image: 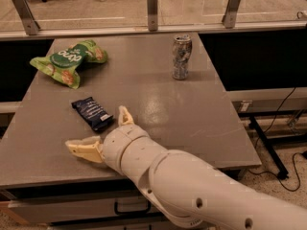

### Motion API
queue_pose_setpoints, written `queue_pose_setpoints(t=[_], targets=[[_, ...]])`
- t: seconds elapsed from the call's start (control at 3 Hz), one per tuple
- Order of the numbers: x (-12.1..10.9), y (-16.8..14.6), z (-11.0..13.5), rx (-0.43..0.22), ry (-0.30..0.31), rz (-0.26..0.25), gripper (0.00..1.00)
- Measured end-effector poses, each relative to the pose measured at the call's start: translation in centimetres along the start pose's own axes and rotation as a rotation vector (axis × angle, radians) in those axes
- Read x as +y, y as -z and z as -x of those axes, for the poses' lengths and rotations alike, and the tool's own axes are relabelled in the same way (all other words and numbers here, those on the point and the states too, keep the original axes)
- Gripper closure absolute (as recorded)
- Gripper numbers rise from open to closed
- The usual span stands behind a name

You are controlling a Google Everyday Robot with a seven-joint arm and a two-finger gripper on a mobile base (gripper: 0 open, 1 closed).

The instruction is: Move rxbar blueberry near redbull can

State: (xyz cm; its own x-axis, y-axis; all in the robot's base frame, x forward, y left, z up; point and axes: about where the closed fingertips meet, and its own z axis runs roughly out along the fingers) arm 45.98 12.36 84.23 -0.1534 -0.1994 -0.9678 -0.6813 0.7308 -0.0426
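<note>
Grey table (192,109) shows you the rxbar blueberry (92,113), flat, navy, pale-printed; your gripper (96,127) sits just beside it, fingers spread; redbull can (182,57) upright, well apart.

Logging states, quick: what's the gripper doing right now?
Gripper: open, fingers spread, holding nothing, beside the flat navy-blue snack bar.

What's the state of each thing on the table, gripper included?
rxbar blueberry: lying flat on table, not gripped, far from can.
redbull can: standing upright, far right.
green chip bag: lying crumpled, far left.
gripper: fingers open, empty, at the bar's near side.
</note>
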Motion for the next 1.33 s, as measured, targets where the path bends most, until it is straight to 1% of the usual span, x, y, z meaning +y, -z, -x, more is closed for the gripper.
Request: queue_pose_setpoints(t=[0.33,0.67,1.0,1.33], targets=[[-1.0,-0.8,1.0,-0.011,-0.012,-0.019,0.0],[-1.9,-2.6,1.3,-0.003,-0.021,-0.032,0.01],[-1.9,-5.1,1.2,0.012,-0.017,-0.02,0.19],[-1.4,-6.6,0.5,0.035,-0.023,-0.005,0.42]])
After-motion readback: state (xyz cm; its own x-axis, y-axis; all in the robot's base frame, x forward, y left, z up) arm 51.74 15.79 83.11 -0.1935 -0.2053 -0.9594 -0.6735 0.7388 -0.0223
